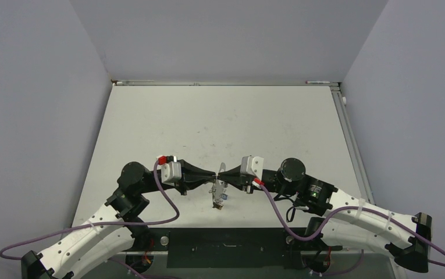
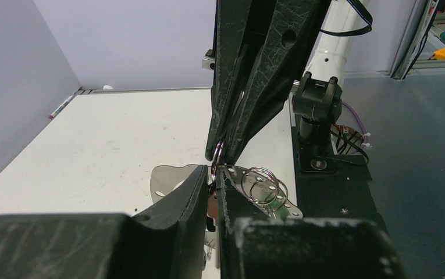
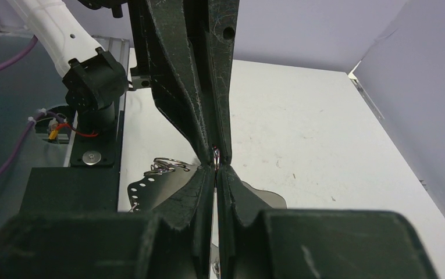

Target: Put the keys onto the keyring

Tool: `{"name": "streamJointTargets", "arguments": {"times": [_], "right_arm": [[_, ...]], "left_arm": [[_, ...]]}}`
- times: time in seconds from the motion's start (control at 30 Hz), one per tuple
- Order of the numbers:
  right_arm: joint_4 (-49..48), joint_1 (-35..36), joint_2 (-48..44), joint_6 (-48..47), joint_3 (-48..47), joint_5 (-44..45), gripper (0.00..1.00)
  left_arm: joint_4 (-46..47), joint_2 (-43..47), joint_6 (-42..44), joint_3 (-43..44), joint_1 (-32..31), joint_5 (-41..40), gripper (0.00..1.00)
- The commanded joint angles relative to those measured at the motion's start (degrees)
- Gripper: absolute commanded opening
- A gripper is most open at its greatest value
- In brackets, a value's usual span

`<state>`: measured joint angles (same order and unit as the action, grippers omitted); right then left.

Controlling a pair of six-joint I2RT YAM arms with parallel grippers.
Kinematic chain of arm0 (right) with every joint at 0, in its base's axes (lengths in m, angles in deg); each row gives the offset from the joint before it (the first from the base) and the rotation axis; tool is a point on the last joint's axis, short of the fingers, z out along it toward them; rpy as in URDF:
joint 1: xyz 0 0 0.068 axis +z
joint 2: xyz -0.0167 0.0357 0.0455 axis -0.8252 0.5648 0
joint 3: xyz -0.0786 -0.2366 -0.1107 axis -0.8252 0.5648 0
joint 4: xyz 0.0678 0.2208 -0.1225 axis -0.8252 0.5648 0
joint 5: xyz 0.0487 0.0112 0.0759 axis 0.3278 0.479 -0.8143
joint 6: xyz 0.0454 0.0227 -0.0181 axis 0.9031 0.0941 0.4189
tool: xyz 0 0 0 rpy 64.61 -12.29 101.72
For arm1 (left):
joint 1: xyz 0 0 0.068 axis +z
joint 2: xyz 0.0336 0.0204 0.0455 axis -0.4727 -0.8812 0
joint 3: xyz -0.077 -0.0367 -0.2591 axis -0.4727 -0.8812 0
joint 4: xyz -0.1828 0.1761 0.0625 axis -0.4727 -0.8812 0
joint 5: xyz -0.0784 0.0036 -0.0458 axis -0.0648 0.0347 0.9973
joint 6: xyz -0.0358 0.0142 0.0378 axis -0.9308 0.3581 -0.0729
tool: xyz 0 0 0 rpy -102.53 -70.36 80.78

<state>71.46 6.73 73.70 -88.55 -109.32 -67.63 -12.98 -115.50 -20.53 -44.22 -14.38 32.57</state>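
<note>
Lower centre of the top view, above the counter (image 1: 220,122) — the right tool (image 1: 223,173) is clamped shut on the keyring (image 3: 216,154), tip to tip with the left tool (image 1: 213,174). The left tool's jaws are narrowed to a slit at that ring — whether they grip it I cannot tell. The keys (image 1: 219,196) dangle just beneath.

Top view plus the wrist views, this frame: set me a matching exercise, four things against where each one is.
Things
1. left gripper
2. right gripper
3. keyring
4. keys

Places
A. hanging just below the spot where the two grippers meet
B. reaching in from the right of the top view, tip at the middle
C. held where the two gripper tips meet
D. reaching in from the left of the top view, tip at the middle

Pairs: 1-D, 2-B, 3-C, 4-A
</note>
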Motion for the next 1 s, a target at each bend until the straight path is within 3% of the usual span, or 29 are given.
{"name": "streamJointTargets", "arguments": {"times": [0.0,0.2,0.4,0.6,0.97], "right_arm": [[-5.77,0.1,-0.7,0.43,-0.47,-1.64,0.05],[-5.62,0.14,0.13,0.77,-0.21,-2.08,0.05],[-2.66,0.14,0.01,0.86,-1.28,2.43,0.06],[1.49,0.13,0.21,0.3,-3.3,5.25,0.25],[15.53,0.23,1.0,-2.73,-11.14,10.17,0.44]], "left_arm": [[1.18,-0.37,0.33,1.0,0.14,0.75,0.04],[1.1,0.15,-0.21,1.15,0.17,-0.93,0.0],[-5.7,0.14,4.65,3.41,0.14,-5.02,0.0],[-7.6,0.12,6.15,4.02,0.14,-6.06,0.0],[-9.52,-0.61,7.34,4.65,0.09,-6.29,0.0]]}}
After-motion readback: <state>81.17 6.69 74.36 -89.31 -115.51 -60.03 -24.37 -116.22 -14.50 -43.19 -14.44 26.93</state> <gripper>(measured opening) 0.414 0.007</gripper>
